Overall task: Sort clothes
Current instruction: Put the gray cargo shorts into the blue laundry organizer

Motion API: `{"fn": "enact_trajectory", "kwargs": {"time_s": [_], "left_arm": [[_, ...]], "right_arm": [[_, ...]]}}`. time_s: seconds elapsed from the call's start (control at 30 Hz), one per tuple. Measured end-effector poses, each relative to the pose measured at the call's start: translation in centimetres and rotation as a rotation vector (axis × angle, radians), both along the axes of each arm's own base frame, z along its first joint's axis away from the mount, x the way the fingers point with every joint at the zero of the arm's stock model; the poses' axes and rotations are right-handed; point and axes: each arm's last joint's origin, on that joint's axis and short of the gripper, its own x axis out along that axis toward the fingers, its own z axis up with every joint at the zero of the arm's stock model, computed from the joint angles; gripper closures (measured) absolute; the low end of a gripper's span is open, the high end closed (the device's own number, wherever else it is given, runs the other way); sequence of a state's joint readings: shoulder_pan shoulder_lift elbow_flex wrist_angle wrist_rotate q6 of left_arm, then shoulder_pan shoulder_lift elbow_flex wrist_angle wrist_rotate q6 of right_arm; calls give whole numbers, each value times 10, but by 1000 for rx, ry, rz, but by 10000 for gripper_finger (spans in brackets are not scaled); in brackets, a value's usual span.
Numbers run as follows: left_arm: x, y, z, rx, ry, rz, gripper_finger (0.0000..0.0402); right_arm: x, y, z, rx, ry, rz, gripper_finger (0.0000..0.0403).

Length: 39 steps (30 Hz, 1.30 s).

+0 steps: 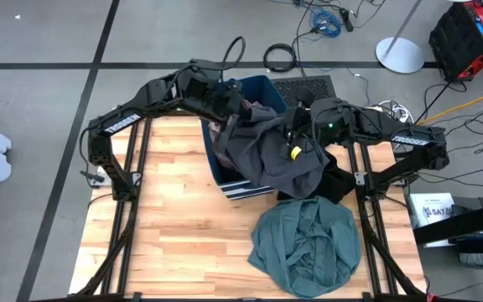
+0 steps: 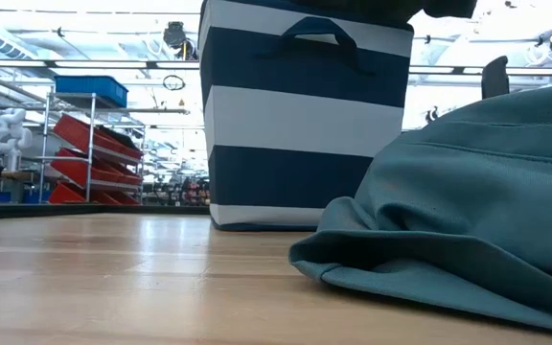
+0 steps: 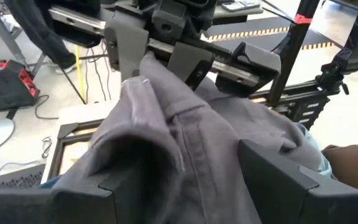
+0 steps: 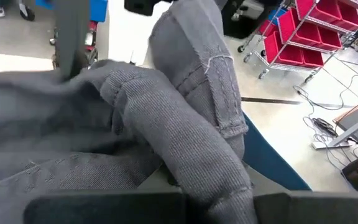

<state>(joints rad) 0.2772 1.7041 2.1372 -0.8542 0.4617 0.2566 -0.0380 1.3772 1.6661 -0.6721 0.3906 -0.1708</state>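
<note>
Over the bin, right pincer gripping dark grey garment, left part open around it, arms converging

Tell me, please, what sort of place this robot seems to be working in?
Probably a robotics lab or workshop, not a home. Wire shelving holds red storage bins, a small white robot stands in the background, and cables trail across the grey floor behind the wooden table.

Navy-and-white striped bin at table centre, toward 12 o'clock. Black-red case on floor at 2 o'clock. Red bin shelving in room behind.
</note>
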Motion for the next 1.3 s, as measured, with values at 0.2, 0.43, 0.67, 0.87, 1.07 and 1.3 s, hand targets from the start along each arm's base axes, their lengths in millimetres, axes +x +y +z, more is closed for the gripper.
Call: {"fn": "enact_trajectory", "kwargs": {"time_s": [0.2, 0.43, 0.67, 0.87, 1.07, 1.3], "left_arm": [[9, 2, -6, -16, 13, 6, 157], [20, 6, -18, 4, 62, 49, 157], [29, 9, -27, 1, 95, 59, 157], [31, 10, -34, 34, 142, 85, 157], [32, 8, -37, 184, 179, 193, 157], [33, 1, -39, 282, 204, 239, 157]], "right_arm": [[7, 0, -4, 23, -7, -14, 383], [11, -1, -5, 7, -3, -14, 383], [11, 0, -4, 6, -12, 9, 384], [10, 2, -6, 26, 4, 38, 384], [11, 0, -4, 15, -10, 33, 385], [11, -2, -4, -8, -3, 36, 385]]}}
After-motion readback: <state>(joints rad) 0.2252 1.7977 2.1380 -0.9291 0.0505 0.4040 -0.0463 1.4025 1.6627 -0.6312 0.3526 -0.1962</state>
